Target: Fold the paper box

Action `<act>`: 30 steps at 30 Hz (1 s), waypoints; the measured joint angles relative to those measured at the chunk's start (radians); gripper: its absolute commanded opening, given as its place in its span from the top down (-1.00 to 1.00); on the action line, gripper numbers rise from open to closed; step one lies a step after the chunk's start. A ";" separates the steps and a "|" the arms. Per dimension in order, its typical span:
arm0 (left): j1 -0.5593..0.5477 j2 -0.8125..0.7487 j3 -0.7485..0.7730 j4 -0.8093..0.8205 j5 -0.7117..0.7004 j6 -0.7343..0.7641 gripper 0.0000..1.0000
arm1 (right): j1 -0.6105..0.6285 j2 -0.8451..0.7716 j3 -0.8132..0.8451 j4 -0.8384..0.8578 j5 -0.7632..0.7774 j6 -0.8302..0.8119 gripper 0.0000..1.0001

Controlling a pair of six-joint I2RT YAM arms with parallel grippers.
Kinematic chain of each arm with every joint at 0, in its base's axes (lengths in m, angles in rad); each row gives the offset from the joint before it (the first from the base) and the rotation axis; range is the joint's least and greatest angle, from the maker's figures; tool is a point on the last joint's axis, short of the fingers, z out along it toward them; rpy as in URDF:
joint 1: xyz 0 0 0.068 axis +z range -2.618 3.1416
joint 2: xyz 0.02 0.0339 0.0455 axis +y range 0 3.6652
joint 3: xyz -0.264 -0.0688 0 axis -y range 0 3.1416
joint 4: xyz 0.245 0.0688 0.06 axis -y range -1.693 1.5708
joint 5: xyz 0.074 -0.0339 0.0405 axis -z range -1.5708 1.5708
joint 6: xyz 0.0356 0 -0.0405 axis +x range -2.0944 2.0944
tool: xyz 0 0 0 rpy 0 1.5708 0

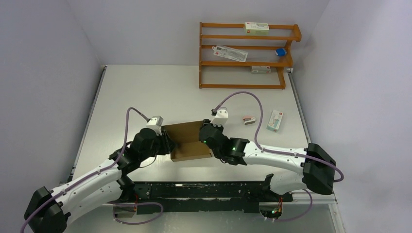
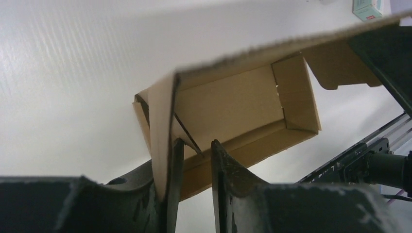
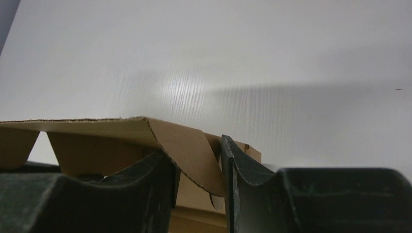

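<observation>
Lying on the desk (image 1: 145, 87) nearer than the wooden rack (image 1: 233, 86), the half-formed paper box (image 1: 187, 141) runs its long axis left to right, one end toward each tool. The left tool (image 2: 197, 141) is narrowly parted, a panel against one finger's outer side. The right tool (image 3: 194, 145) straddles a curled flap, and I cannot tell whether it pinches.

robot arms (image 1: 97, 174): two
paper box (image 1: 187, 141): one
wooden rack (image 1: 243, 86): one
white cartons (image 1: 275, 120): three
flat packet (image 1: 229, 53): one
blue object (image 1: 280, 52): one
pink-grey object (image 1: 248, 120): one
</observation>
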 measured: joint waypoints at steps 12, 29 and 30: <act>-0.018 0.055 0.006 0.080 0.036 0.002 0.36 | -0.081 0.073 0.002 0.051 -0.090 0.055 0.25; -0.024 -0.084 0.265 -0.225 -0.179 0.124 -0.41 | -0.081 -0.026 -0.071 0.047 -0.139 -0.077 0.05; -0.024 -0.086 0.283 -0.250 -0.201 0.136 -0.43 | -0.081 -0.032 -0.074 0.050 -0.148 -0.098 0.05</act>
